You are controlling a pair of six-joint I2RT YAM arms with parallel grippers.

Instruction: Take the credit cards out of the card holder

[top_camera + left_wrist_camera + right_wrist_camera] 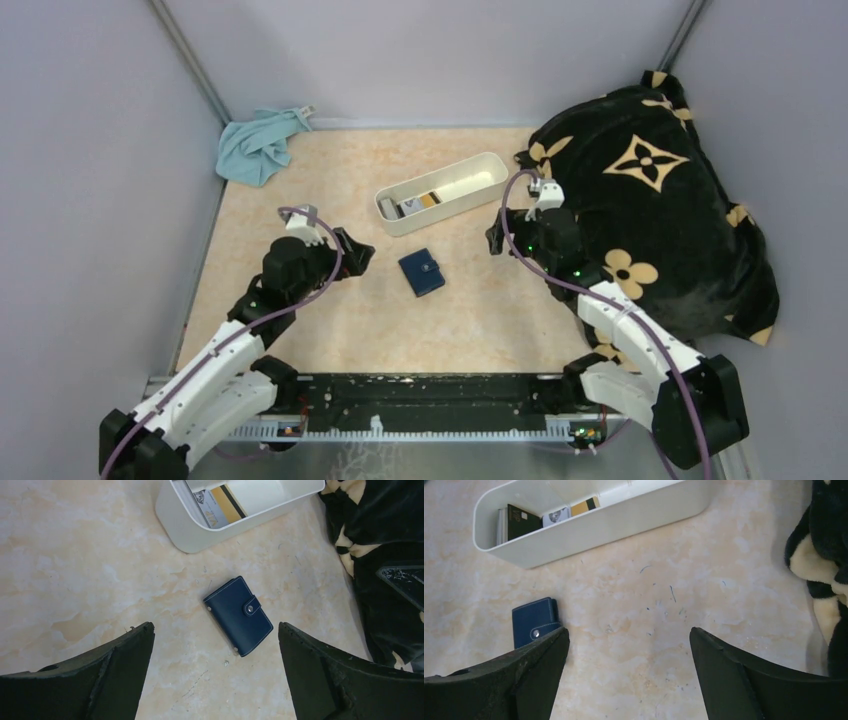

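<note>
Closed card holder on the table, both my claws spread wide and empty.

The small navy-blue folding card holder point(238, 615) lies flat and snapped shut on the marbled beige table top point(480, 320), just in front of my left claw point(355, 252) and left of my right claw point(497, 240). It looks light and soft-sided, so I judge it will slide or flop if pinched at one corner. I would pin its spine edge with one claw and lift the snap tab point(251, 607) with the other. Whatever is inside is hidden. A few thin, stiff plastic credit cards point(220, 512), dark, pale and gold, stand in the long white oblong tray point(190, 530) at its left end. They are slick and best gripped by an edge. A black flower-patterned blanket point(660, 200) is heaped at the right.
</note>
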